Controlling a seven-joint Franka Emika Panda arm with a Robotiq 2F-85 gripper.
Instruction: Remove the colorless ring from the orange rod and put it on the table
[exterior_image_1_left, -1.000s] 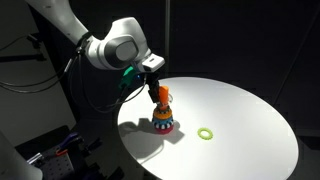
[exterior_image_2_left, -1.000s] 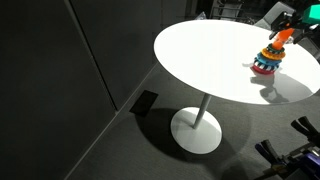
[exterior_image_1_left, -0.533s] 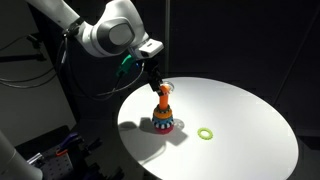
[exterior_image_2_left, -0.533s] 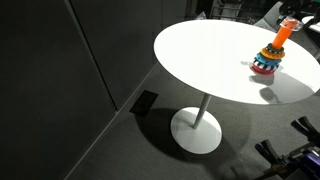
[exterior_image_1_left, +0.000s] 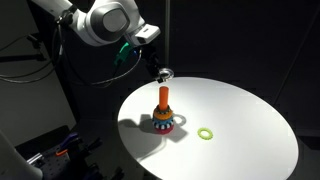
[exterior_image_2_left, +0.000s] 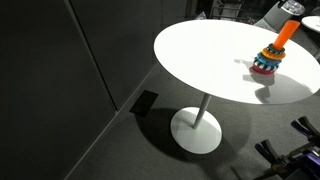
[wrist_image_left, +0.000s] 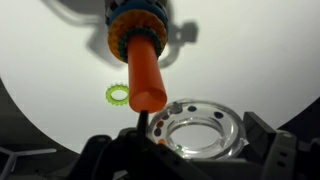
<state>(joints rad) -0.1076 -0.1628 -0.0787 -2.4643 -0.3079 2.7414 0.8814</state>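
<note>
**Inspector:** State of the gripper?

**Assessor:** Its fingers are closed on the colorless ring. In the wrist view the ring sits between them in the lower centre of the frame.

**Inspector:** Where is the ring relative to the orange rod?

**Assessor:** Off it. In the wrist view the rod's tip is just left of the ring and does not pass through it. In an exterior view the ring is held above the rod, in the upper middle of the frame.

**Inspector:** And the rod itself?

**Assessor:** Upright on the white bench, with coloured stacked rings around its foot (also seen at the right edge of an exterior view).

**Inspector:** Other items?

**Assessor:** A light-green ring lies flat on the bench, right of the stack and apart from it.
</note>
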